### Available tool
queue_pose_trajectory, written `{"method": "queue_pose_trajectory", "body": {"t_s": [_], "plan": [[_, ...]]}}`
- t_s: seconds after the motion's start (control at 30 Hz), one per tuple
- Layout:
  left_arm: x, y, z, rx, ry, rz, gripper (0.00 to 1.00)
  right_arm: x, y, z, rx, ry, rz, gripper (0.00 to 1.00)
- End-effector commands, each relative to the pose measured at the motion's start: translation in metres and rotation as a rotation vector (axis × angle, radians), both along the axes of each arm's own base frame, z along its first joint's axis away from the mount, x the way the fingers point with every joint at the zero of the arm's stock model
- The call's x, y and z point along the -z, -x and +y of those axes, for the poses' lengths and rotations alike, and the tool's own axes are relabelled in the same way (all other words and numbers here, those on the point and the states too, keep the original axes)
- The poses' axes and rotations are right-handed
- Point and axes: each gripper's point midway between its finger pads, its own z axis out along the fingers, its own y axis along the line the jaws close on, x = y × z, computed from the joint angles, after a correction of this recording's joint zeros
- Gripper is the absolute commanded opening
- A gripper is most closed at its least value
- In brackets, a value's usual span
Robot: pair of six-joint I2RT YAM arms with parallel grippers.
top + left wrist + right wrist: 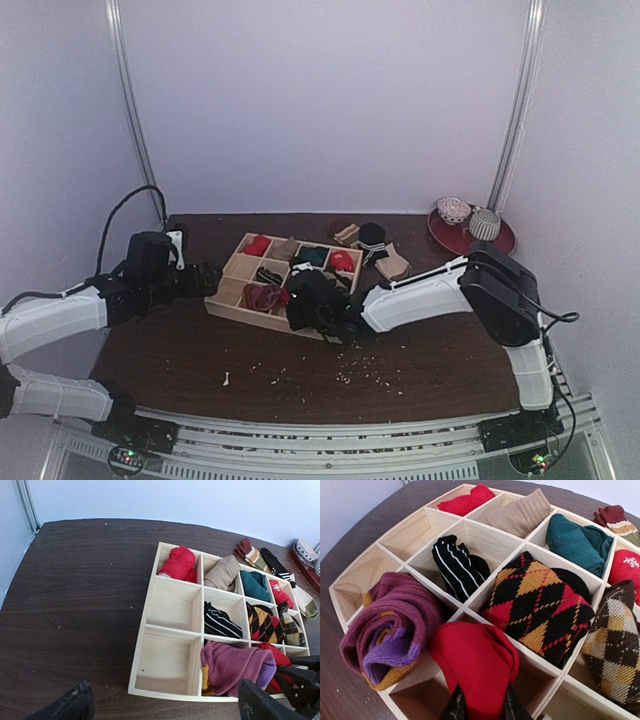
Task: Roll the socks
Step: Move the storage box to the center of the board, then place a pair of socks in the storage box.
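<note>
Closest in my right wrist view, my right jaws are nearly closed and pinch the near end of the plain bright red sock [472, 665]. It lies bunched over a divider in the near row of the pale wooden compartment tray [410, 530], just beside a rolled purple and mustard sock [390, 630].

One row back sit a black, red and yellow argyle roll [540, 605] and, to its right, the dark brown sock with tan diamonds [615, 635], which slumps in its own cell. A black sock with white stripes [457, 565] fills the cell left of the argyle roll.

My left wrist view shows something the right cannot: my left jaws are spread wide with nothing between them, over the dark wood counter [75, 580] at the tray's edge, and the two nearest cells there are bare.

The top view reaches past the tray, to loose socks [375, 240] and a red plate [500, 243] on the far right.
</note>
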Motion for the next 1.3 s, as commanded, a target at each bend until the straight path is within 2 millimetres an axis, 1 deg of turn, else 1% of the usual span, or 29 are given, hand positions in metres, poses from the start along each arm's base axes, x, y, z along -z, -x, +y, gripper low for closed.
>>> {"method": "queue_pose_trajectory", "body": {"t_s": [0.0, 0.1, 0.17, 0.23, 0.3, 0.37, 0.4, 0.53, 0.6, 0.7, 0.8, 0.83, 0.9, 0.97, 1.13, 1.2, 1.27], "plan": [[-0.01, -0.005, -0.007, 0.02, 0.05, -0.042, 0.98, 0.086, 0.054, -0.076, -0.16, 0.46, 0.256, 0.0], [-0.009, -0.005, -0.009, 0.025, 0.052, -0.039, 0.98, 0.078, 0.06, -0.084, -0.219, 0.507, 0.286, 0.0], [-0.01, -0.006, -0.009, 0.025, 0.052, -0.041, 0.98, 0.069, 0.058, -0.085, -0.222, 0.519, 0.278, 0.0], [-0.009, -0.006, -0.008, 0.022, 0.052, -0.041, 0.98, 0.064, 0.055, -0.081, -0.216, 0.51, 0.279, 0.0], [-0.01, -0.006, -0.009, 0.024, 0.053, -0.042, 0.98, 0.063, 0.053, -0.067, -0.219, 0.47, 0.296, 0.0], [-0.01, -0.006, -0.009, 0.026, 0.053, -0.041, 0.98, 0.07, 0.053, -0.056, -0.219, 0.448, 0.321, 0.0], [-0.011, -0.006, -0.01, 0.028, 0.054, -0.04, 0.98, 0.075, 0.053, -0.055, -0.213, 0.457, 0.334, 0.0], [-0.011, -0.005, -0.009, 0.028, 0.041, -0.034, 0.98, 0.105, 0.062, -0.065, -0.199, 0.535, 0.41, 0.0], [-0.01, -0.006, -0.007, 0.024, 0.035, -0.035, 0.98, 0.114, 0.066, -0.068, -0.2, 0.531, 0.43, 0.0], [-0.006, -0.006, -0.007, 0.02, 0.031, -0.029, 0.98, 0.119, 0.066, -0.067, -0.19, 0.506, 0.444, 0.04], [0.0, -0.007, -0.007, 0.021, 0.018, -0.014, 0.98, 0.114, 0.067, -0.064, -0.191, 0.473, 0.441, 0.11], [0.001, -0.007, -0.008, 0.023, 0.016, -0.011, 0.98, 0.111, 0.068, -0.062, -0.191, 0.455, 0.439, 0.14], [0.003, -0.007, -0.008, 0.023, 0.013, -0.005, 0.98, 0.102, 0.068, -0.06, -0.188, 0.414, 0.43, 0.23], [0.002, -0.007, -0.008, 0.024, 0.014, -0.008, 0.98, 0.088, 0.066, -0.056, -0.189, 0.374, 0.405, 0.33], [-0.001, -0.007, -0.009, 0.029, 0.019, -0.014, 0.98, 0.043, 0.048, -0.039, -0.19, 0.28, 0.329, 0.42], [-0.002, -0.008, -0.009, 0.029, 0.023, -0.015, 0.98, 0.023, 0.038, -0.037, -0.173, 0.26, 0.285, 0.44], [-0.003, -0.008, -0.01, 0.031, 0.026, -0.016, 0.98, 0.006, 0.029, -0.04, -0.147, 0.251, 0.251, 0.45]]}}
